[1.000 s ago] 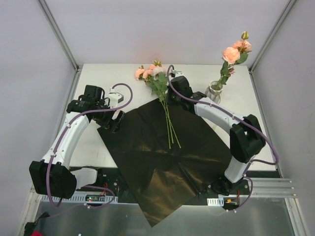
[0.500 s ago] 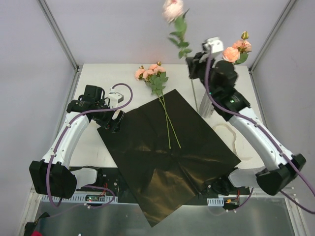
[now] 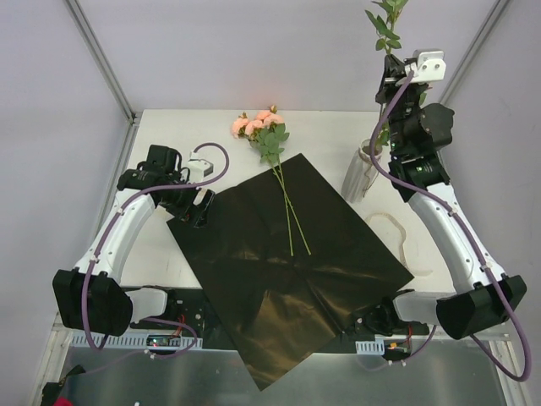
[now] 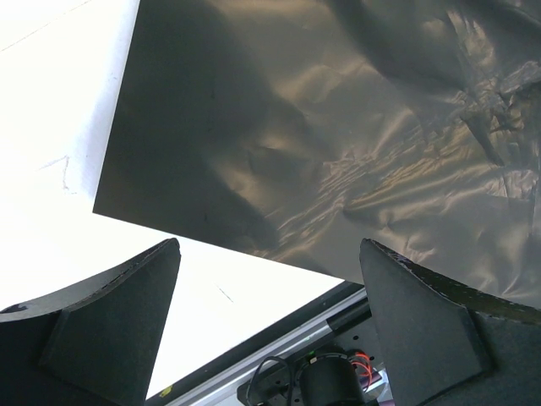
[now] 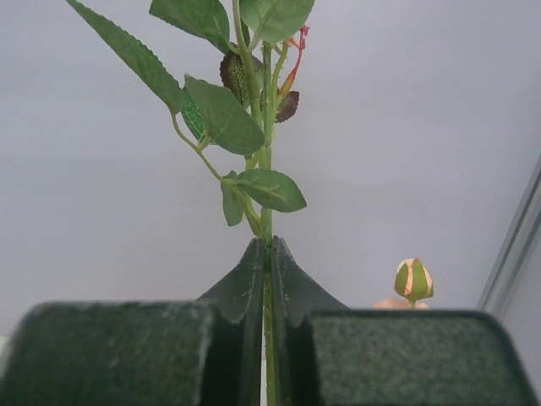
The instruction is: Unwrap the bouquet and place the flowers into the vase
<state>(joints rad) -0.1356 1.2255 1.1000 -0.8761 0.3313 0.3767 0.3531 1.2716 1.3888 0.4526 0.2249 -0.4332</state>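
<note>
One stem point(image 5: 266, 156) is clamped in my right gripper point(image 5: 267, 249) at upper right, so next I must lower it into the vase point(image 3: 362, 173); left gripper point(image 4: 269, 254) stands apart.

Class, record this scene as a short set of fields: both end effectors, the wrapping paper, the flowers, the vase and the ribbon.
Left end effector: open, over the black paper's edge, holding nothing
Right end effector: shut on a leafy stem, raised high near the vase
Black paper: unwrapped, spread flat
Other flowers: stems on the paper, blooms past its far corner
Vase: upright, right of the paper
Ribbon: loose, right of the paper
</note>
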